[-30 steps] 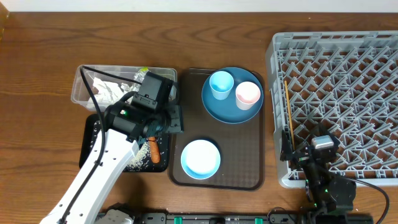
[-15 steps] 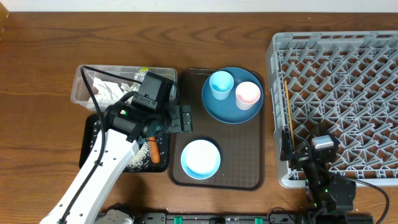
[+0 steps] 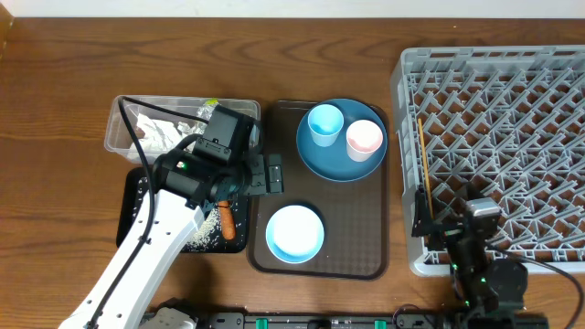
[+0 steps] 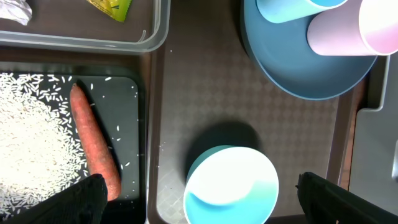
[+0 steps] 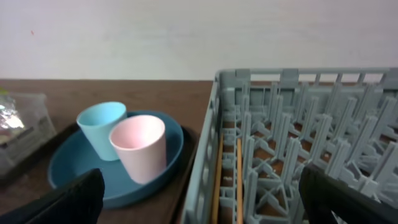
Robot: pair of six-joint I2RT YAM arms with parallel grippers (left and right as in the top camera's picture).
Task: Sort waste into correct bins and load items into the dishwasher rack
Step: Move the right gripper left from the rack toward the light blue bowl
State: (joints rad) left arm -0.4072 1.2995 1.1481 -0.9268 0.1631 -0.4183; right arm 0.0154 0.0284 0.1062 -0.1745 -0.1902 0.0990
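On a wooden worktop [image 3: 73, 55], a clear plastic tub [image 3: 117, 137] at far left holds crumpled white napkins [image 3: 155, 132] and a yellow-green wrapper [image 4: 112, 7]. Touching its near side, the black tray [image 3: 135, 196] carries loose white rice [image 4: 31, 143] and an orange carrot [image 4: 93, 146]. The left end effector [image 4: 200, 186] hangs over the seam between black tray and brown serving tray [image 3: 352, 228], fingers spread wide and pinching nothing. The carrot lies just beside its left finger, and the pale-blue bowl [image 3: 294, 233] sits on the serving tray directly below the gap. Farther along the same tray, the dark blue plate [image 3: 338, 160] bears the light blue cup [image 3: 324, 123] and pink cup [image 3: 365, 137], side by side and upright. At right stands the grey dishwasher rack [image 3: 512, 119], none of the dishes in it. The right end effector [image 5: 202, 180] is moving at its near-left corner, fingers spread and empty, well apart from the cups it faces.
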